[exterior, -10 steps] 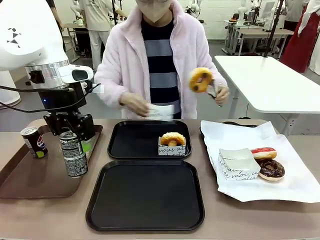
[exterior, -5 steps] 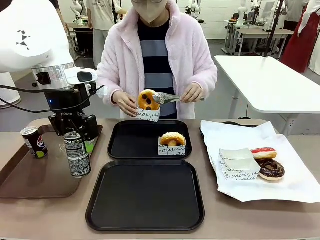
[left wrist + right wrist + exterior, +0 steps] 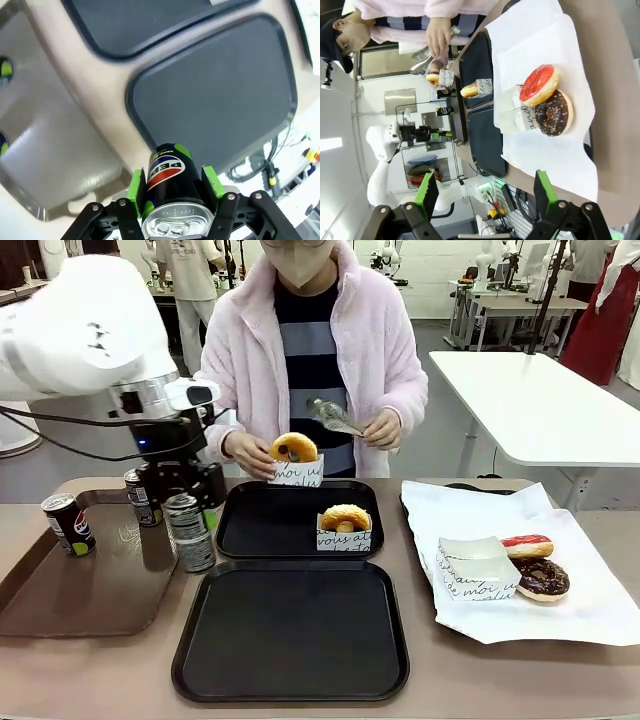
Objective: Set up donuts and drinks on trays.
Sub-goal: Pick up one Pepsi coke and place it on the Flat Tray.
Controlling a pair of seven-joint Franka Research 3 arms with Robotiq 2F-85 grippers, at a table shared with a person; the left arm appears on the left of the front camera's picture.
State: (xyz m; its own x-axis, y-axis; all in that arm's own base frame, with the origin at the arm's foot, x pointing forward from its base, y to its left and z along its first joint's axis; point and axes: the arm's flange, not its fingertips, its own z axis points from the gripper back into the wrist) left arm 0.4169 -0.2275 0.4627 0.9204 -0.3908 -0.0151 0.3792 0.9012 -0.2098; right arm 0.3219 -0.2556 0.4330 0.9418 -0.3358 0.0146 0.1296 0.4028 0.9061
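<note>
While beside the near black tray (image 3: 290, 640), slim can (image 3: 190, 536) tight in left claw (image 3: 174, 186); right claw (image 3: 485, 180) wide.

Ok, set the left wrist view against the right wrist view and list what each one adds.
Left wrist view: a close look at the can, red-blue logo facing the camera, clamped between the left fingers; the brown tray up close.
Right wrist view: the right fingers spread and empty; the red-iced donut and chocolate donut on white paper; the person's hand holding a glazed donut.
Both: the near black tray and far black tray.
</note>
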